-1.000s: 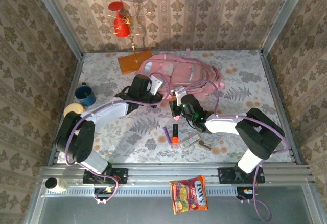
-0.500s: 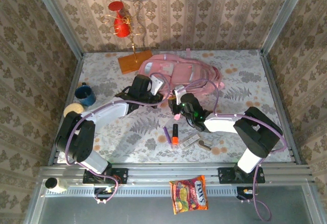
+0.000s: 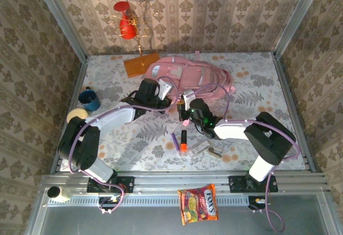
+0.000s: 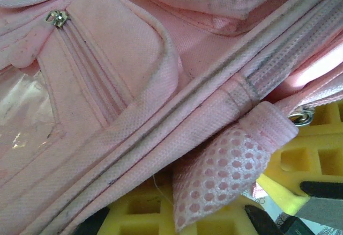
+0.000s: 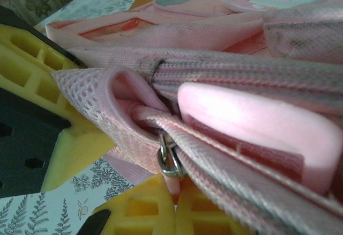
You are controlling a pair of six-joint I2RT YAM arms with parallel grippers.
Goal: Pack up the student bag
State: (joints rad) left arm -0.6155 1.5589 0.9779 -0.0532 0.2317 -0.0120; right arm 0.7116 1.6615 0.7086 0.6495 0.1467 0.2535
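Opening the student bag (image 3: 187, 76), lying flat at the far middle of the table (image 3: 257, 117), wants the right gripper (image 5: 172, 192), jaws closed on the zipper pull (image 5: 169, 162), drawing straight along the zip while the left gripper (image 4: 214, 192), its hold on the mesh tab (image 4: 225, 165) unclear, braces the fabric

student bag (image 4: 123, 74): cut off by all left wrist edges;
left gripper (image 4: 211, 216): fingers partly hidden by bag fabric;
small item (image 3: 215, 151): too small to tell
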